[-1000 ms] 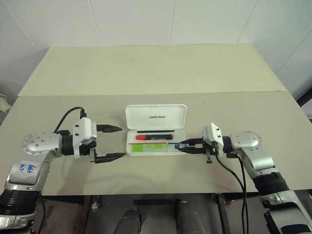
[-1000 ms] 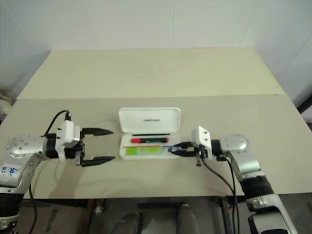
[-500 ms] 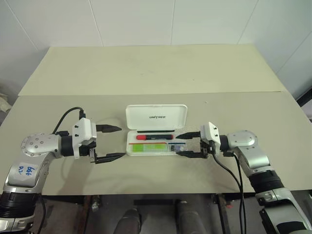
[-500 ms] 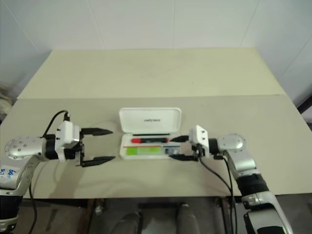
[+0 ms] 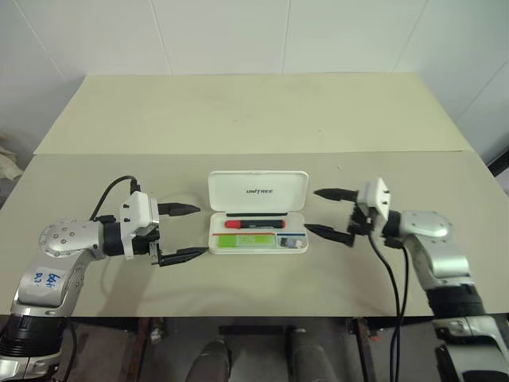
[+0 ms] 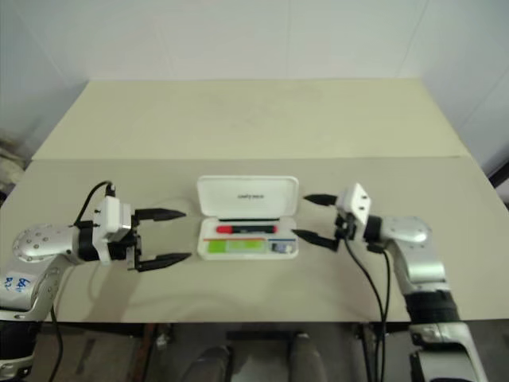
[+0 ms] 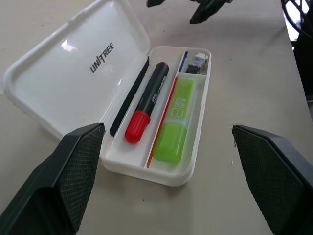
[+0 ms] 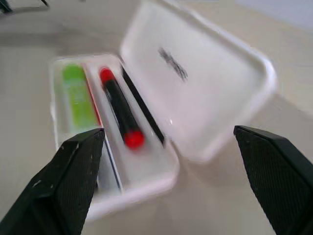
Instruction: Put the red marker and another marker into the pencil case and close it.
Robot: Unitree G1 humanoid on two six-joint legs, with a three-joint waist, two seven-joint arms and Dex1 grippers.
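Your right end effector [image 5: 328,213] has pulled back from the pencil case [image 5: 258,213] and spread from pinched to wide, now hovering empty just beside the case's end. Your left end effector [image 5: 188,232] has stayed put at the opposite end, also wide and empty. Between them on the surface [image 5: 254,119], the open case holds the red marker [image 5: 254,224] and green highlighter [image 5: 254,239].

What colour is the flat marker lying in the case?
Light green highlighter, clearest in the left wrist view.
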